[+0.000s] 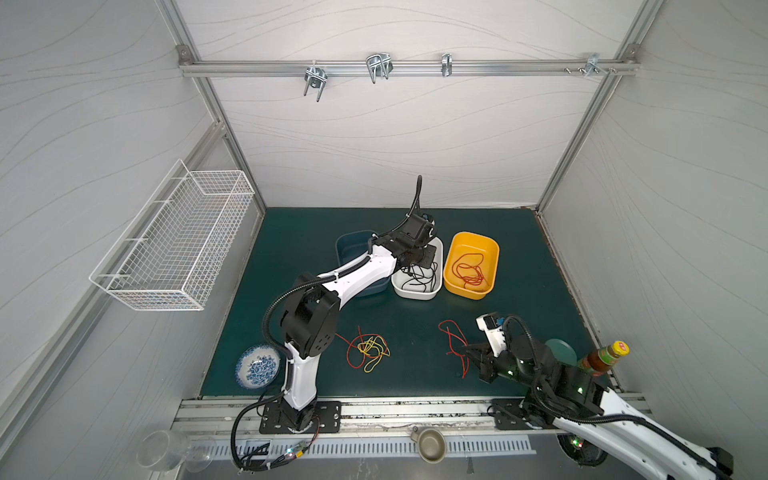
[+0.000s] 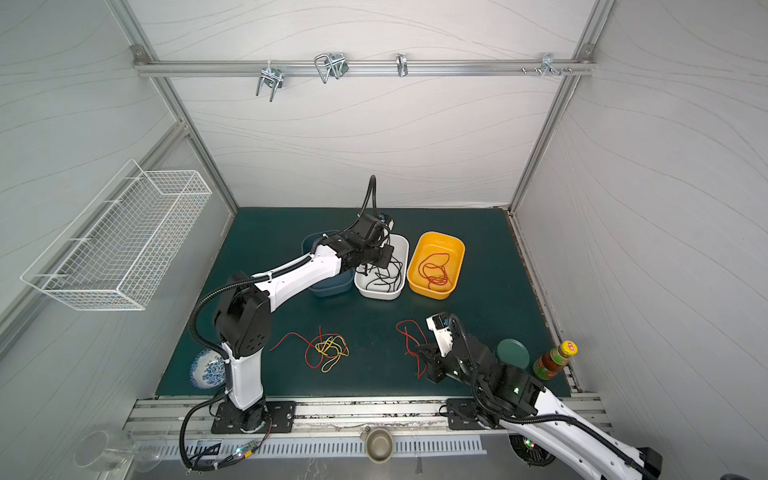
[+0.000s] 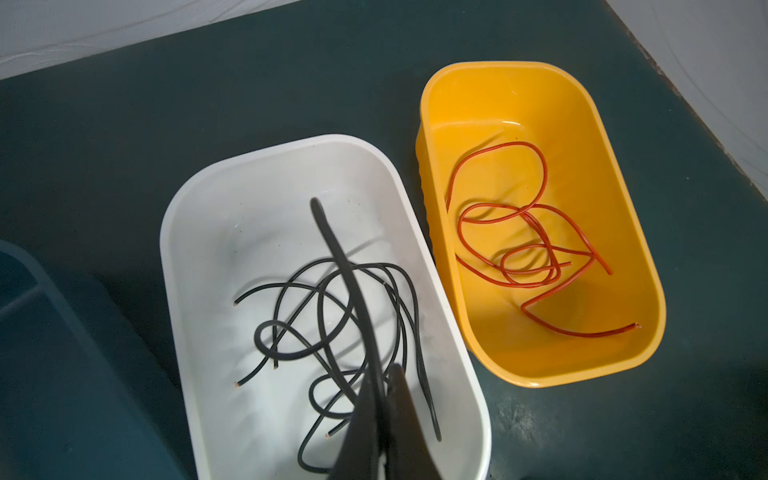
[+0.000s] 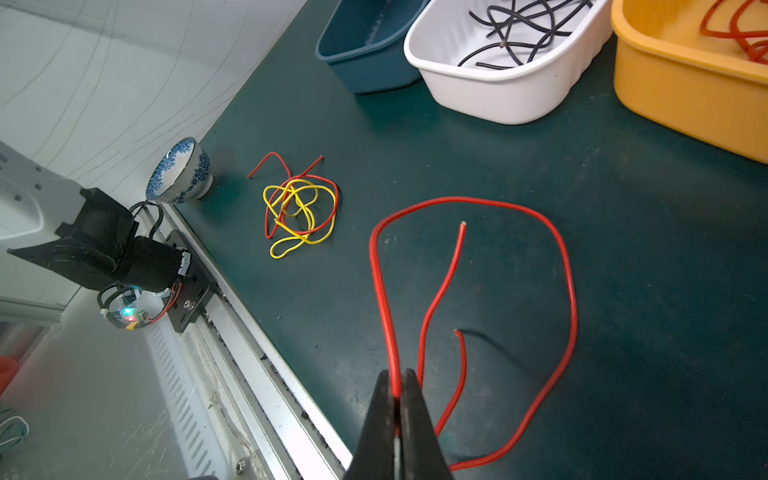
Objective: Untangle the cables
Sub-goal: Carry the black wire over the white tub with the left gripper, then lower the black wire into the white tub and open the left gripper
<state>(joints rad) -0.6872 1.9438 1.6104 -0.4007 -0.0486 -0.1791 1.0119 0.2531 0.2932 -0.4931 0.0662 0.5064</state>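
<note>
Here's the dark green worktop point(image 1: 291, 232), and both arms are busy. The left arm point(image 1: 357, 274) stretches from the front edge out to the tubs at the far side. The right arm point(image 1: 623, 419) comes in low from the front right corner.

Three tubs sit in a row toward the far edge. The blue tub point(image 1: 345, 245) is half hidden under the left arm, the white tub point(image 1: 415, 294) is just beside it, and the yellow tub point(image 1: 492, 249) stands to the right. Down in the front left corner there's a blue-and-white bowl point(image 1: 257, 368), and a bottle point(image 1: 602, 359) stands upright at the front right corner.

Now the left gripper point(image 3: 380, 382): it hangs over the white tub with its jaws pinched tight on a black cable point(image 3: 332, 245), which rises out past the fingertips. More black cables point(image 3: 291, 286) lie looped in the tub below. Red cables point(image 3: 519, 249) lie coiled in the yellow tub.

The right gripper point(image 4: 397, 382) sits near the front edge, right of the middle. Its jaws are clamped on a red cable point(image 4: 569, 291), which swings out in a wide loop over the mat.

Left of that, well apart and also near the front edge, lies the red-and-yellow tangle point(image 1: 370, 349), with the two colours wound through each other.
</note>
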